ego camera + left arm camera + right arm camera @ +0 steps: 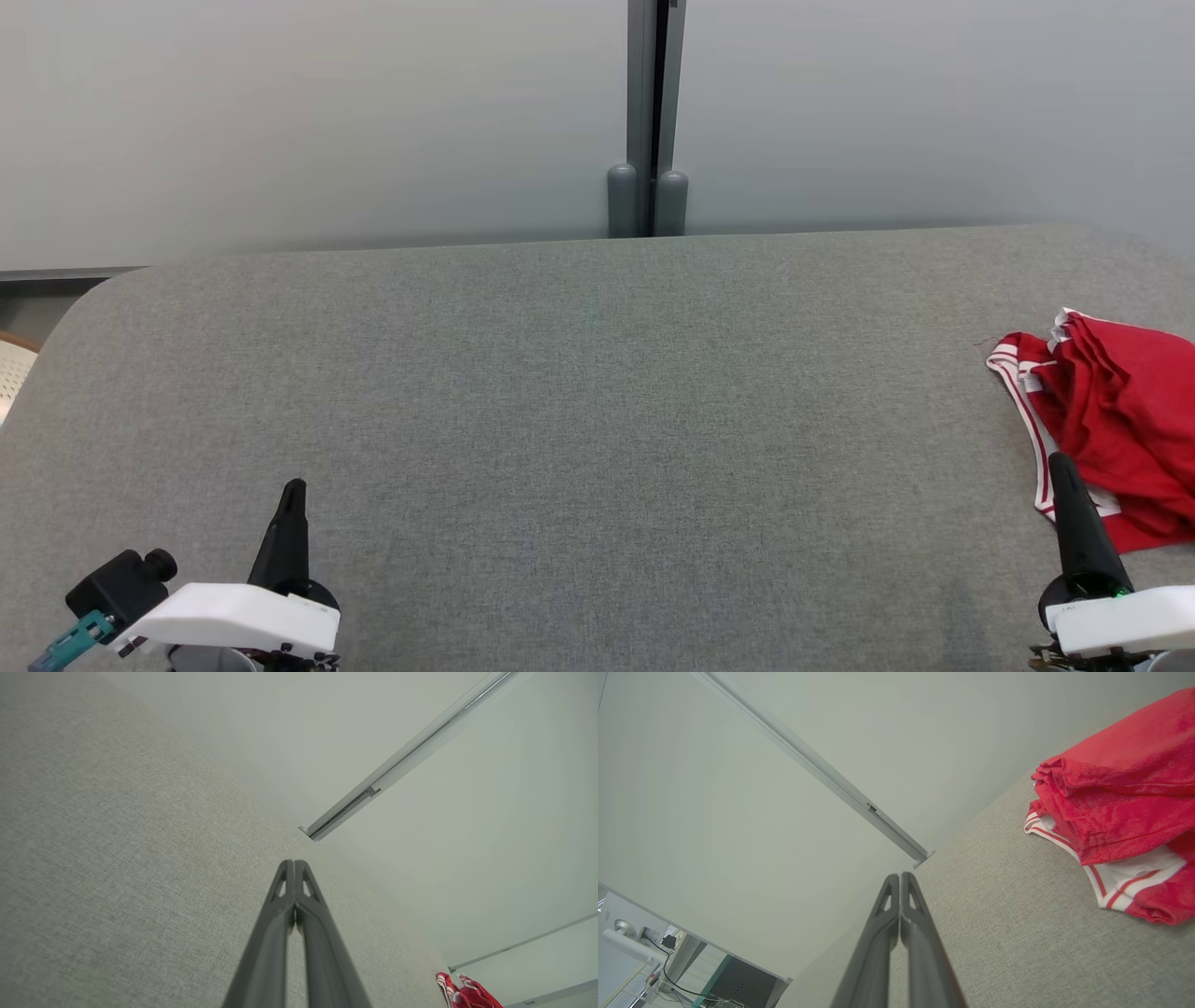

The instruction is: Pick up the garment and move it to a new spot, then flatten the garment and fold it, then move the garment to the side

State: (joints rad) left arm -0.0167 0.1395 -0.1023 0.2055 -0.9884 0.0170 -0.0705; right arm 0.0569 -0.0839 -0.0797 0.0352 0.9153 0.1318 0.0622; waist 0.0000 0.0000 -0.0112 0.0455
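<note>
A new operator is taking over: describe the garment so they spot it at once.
Start at the wide grey table before the pale wall. Go to its right end, just beyond the right gripper. The garment lies there: a bunched heap of bright red cloth with white striped trim, unlike the plain grey around it.

Both arms low at table [597, 420] near edge; left gripper [294, 490], right gripper [1061, 464] closed, fingers pointing across it.
</note>
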